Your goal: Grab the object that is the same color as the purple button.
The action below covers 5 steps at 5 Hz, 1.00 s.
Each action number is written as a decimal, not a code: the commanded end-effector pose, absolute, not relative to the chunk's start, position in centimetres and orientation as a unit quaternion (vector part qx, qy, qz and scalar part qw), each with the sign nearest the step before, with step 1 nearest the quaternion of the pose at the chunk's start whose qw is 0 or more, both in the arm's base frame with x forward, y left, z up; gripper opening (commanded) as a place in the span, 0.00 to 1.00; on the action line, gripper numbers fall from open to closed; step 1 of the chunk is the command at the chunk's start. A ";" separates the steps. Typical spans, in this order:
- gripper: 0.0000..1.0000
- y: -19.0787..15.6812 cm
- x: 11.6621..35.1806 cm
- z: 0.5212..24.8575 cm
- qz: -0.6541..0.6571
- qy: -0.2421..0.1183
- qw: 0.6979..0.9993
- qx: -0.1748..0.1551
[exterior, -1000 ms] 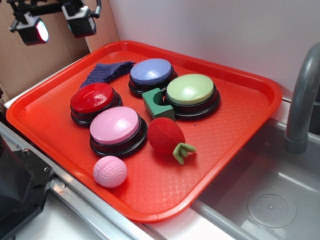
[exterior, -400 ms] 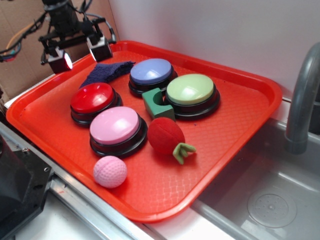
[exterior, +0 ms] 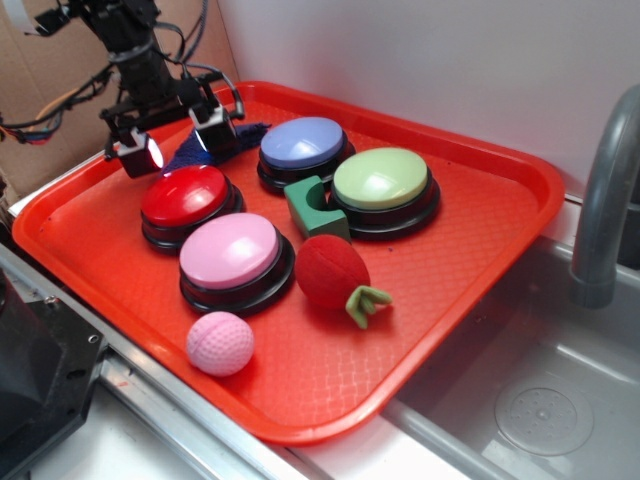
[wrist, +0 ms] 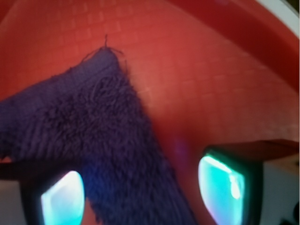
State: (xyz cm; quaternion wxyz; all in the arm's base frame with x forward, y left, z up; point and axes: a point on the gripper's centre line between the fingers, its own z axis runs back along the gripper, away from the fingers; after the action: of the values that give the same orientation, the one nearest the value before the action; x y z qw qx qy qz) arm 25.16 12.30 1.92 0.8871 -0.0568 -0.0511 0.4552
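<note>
at tray's back-left | purple cloth btwn fingers of claw | claw wide, not gripping

Exterior looks down obliquely across the tray; wrist hangs close above its cloth corner.

Your robot arm was black, built of blocky jointed segments, with thin dark cables looping around its upper part. Its gripper ended in two black fingers, each carrying a glowing pad that showed whitish outside and bright teal in your wrist view.
</note>
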 end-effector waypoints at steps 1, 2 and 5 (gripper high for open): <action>0.29 12.4 25.4 1.5 0.439 -0.071 0.894 -0.057; 0.00 12.1 25.6 1.5 0.436 -0.074 0.895 -0.056; 0.00 11.7 25.6 2.7 0.410 -0.080 0.907 -0.046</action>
State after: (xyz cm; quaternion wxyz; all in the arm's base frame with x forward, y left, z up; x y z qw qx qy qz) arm 25.76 11.24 1.69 0.9019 -0.0458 -0.0621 0.4250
